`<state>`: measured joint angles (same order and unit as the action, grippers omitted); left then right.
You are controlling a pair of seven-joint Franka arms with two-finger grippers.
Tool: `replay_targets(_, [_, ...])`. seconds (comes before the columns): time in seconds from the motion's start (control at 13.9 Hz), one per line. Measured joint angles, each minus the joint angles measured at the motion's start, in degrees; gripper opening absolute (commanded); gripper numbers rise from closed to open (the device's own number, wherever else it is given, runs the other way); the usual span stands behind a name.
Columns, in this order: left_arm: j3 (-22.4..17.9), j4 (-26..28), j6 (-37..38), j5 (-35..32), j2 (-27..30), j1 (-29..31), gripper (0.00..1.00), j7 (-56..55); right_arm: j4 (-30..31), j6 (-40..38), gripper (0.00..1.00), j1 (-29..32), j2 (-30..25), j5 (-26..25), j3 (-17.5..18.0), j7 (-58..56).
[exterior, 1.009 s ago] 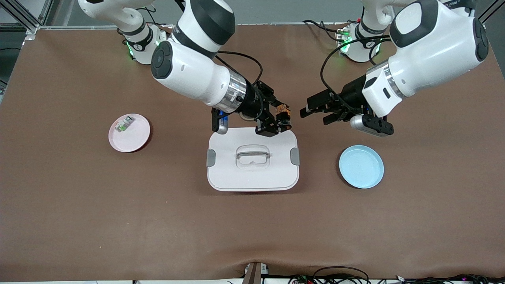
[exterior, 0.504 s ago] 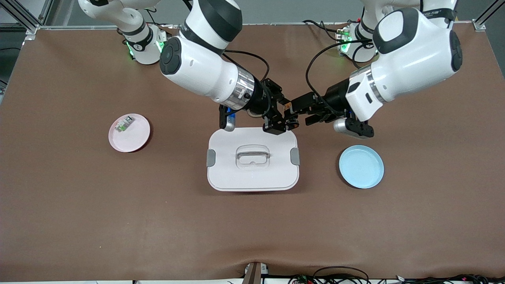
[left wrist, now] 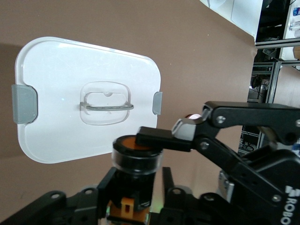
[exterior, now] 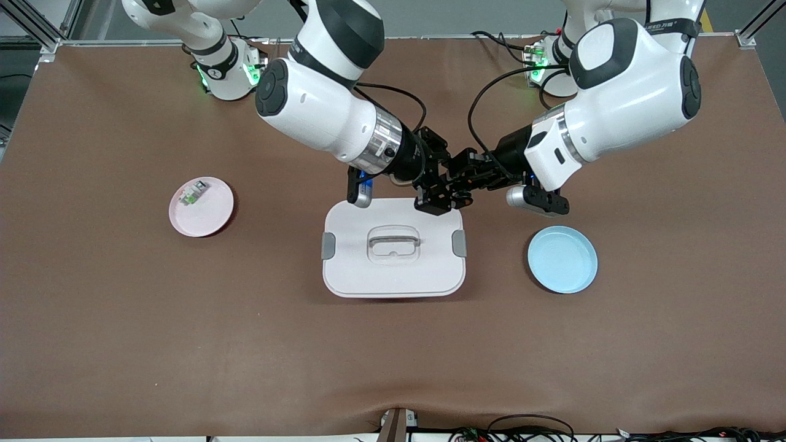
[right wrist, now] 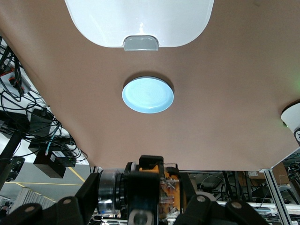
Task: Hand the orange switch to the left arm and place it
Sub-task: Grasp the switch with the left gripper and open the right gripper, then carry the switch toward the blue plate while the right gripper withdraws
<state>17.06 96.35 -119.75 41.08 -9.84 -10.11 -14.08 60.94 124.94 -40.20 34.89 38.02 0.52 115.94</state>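
Observation:
My right gripper [exterior: 453,191] is shut on the orange switch [right wrist: 161,190] and holds it end to end over the edge of the white box [exterior: 393,270] farthest from the front camera, toward the left arm's end. My left gripper [exterior: 460,180] meets it there. In the left wrist view the switch [left wrist: 136,159] stands between the left gripper's [left wrist: 137,180] fingers. One finger touches its black body and a gap shows at the other, so the gripper is open around it. A right gripper finger [left wrist: 152,137] lies across the orange cap.
A light blue plate [exterior: 562,259] lies beside the box toward the left arm's end. A pink plate [exterior: 212,215] with a small green-and-clear component [exterior: 191,193] lies toward the right arm's end. The box lid has a recessed handle [exterior: 393,240] and grey latches.
My left arm has swung in toward the right gripper, and its open fingers now sit around the switch. My right gripper has shifted slightly toward it, still holding the switch.

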Motion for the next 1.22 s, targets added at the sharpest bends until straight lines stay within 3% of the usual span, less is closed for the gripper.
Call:
replay_targets(0.07, [0.0,0.02,0.03,-0.07,-0.02,0.01,0.0,1.53,-0.03,-0.04,0.0,0.0,0.05,0.02,-0.01,0.11])
replay_targets(0.22, [0.02,-0.06,0.03,-0.6,-0.01,0.04,0.0,1.84,-0.07,0.26,0.27,-0.08,0.15,0.02,0.0,0.23])
replay_targets(0.29, [0.11,-0.26,0.03,-1.77,-0.01,0.03,0.0,1.88,-0.15,0.59,0.65,-0.17,0.31,0.02,0.01,0.29])
replay_targets(0.43, [0.36,-0.74,0.04,-5.07,0.01,-0.04,0.0,1.82,-0.38,1.58,0.93,-0.45,0.77,0.02,0.02,0.4])
replay_targets(0.5, [0.35,-0.83,0.05,-7.74,0.04,-0.03,0.0,1.83,-0.5,1.7,1.0,-0.49,0.95,0.0,-0.04,0.4])
replay_targets(0.94, [-0.48,-2.37,3.77,-18.04,0.06,3.2,0.0,2.6,-1.51,-0.33,1.0,0.35,0.94,-0.12,-0.97,0.09])
replay_targets(1.22, [-0.54,-3.21,7.51,-23.5,0.06,5.66,0.0,2.6,-1.93,-8.61,1.0,3.0,0.84,-0.95,-1.31,-8.58])
